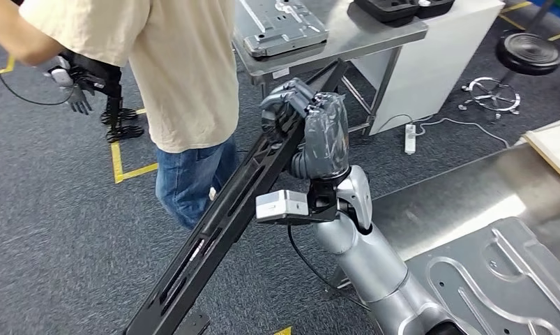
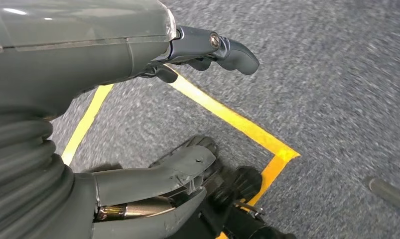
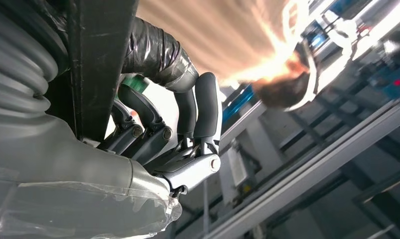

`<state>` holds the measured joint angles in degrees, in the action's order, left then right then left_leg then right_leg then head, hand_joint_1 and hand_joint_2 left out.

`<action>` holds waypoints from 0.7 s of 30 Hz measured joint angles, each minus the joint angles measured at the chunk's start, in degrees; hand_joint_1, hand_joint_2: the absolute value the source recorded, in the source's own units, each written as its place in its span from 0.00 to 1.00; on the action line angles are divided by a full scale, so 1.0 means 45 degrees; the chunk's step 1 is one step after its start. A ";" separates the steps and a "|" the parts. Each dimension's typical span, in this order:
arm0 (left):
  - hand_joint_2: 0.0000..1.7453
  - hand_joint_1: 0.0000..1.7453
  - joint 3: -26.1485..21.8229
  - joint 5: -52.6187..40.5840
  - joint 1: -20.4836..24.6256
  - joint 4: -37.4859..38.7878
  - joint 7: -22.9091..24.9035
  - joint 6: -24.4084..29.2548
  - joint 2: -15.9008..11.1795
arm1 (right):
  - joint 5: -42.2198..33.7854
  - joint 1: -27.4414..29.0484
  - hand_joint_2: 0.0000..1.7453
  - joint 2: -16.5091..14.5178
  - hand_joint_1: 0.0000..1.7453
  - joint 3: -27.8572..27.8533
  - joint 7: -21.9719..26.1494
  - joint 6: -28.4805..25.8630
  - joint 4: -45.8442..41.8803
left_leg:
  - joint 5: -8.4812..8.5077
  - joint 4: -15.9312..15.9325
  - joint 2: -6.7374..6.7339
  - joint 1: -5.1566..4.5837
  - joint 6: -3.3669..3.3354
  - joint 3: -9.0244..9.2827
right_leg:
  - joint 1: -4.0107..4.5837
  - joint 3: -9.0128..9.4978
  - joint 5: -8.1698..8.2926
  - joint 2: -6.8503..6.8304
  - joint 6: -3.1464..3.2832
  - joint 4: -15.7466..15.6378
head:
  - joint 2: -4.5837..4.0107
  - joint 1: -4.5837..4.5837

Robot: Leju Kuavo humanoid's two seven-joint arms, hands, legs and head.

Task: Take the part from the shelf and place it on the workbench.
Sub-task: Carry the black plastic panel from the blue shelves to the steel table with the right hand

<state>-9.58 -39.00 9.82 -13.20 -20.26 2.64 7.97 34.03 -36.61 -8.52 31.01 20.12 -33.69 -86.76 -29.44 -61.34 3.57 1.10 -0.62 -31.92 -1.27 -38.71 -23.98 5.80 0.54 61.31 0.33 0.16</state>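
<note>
So in the head view the right hand [image 1: 301, 105] is wrapped around a long black metal bar [image 1: 221, 216], fingers curled tight over its upper stretch, and the bar is up in the air over the carpet [image 1: 61, 230], not resting on any bench. Its long axis runs on a slant: the high end points up toward the steel table [image 1: 346, 38] at the back, the low end drops toward the bottom left of the view, close to a small black bit on the floor. The right wrist view gets you the close-up the head view can't: dark fingers [image 3: 206, 107] hooked round the bar's flat black edge [image 3: 100, 59], with a blurry background. The left hand [image 1: 71, 87] is way off to the far left of the head view, next to a person in a cream shirt [image 1: 172, 70] and jeans. The left wrist view shows it hanging over carpet with yellow tape lines [image 2: 227, 117], fingers apart and nothing in them. The steel table carries a flat grey metal plate [image 1: 284, 28] near its front edge, and a black tray [image 1: 402, 8] sits on the table too; can't tell what's in the tray. The workbench [image 1: 458, 195] at lower right has a big stamped metal panel [image 1: 500, 279] lying on it.
</note>
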 joint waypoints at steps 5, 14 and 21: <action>1.00 0.00 0.0000 -0.0041 0.0040 0.0000 -0.0004 0.0001 -0.0004 | 0.0024 0.0001 1.00 0.0125 1.00 -0.0368 -0.0006 -0.0064 0.0013 | 0.0304 0.0730 -0.0218 -0.0055 -0.0165 0.0258 | -0.0078 -0.0217 0.0168 0.0072 -0.0464 -0.0082 | 0.0000 -0.0006; 1.00 0.00 -0.0002 -0.0047 -0.0010 0.0000 -0.0043 0.0051 0.0015 | 0.0053 0.0165 1.00 0.0364 1.00 -0.0902 -0.0002 -0.0135 0.0002 | 0.0382 0.0697 -0.1827 -0.0124 -0.0238 0.0075 | 0.0050 -0.0029 -0.0565 -0.1708 -0.0594 0.0874 | 0.0000 -0.0022; 1.00 0.00 -0.0005 -0.0042 0.0070 0.0000 -0.0101 0.0090 0.0025 | 0.0105 0.0173 1.00 0.0449 1.00 -0.1026 -0.0002 -0.0257 -0.0061 | -0.0162 0.0187 -0.1831 -0.0140 0.0195 -0.0043 | 0.0123 0.0440 -0.0253 -0.1460 0.0035 -0.0322 | 0.0000 -0.0006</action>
<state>-9.61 -39.19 10.14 -13.20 -20.71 3.05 8.08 34.50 -35.83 -6.50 26.39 20.11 -34.84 -87.03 -30.17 -60.50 -4.67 0.47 0.26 -32.12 -0.72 -36.73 -25.12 -0.77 0.70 59.86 0.33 0.13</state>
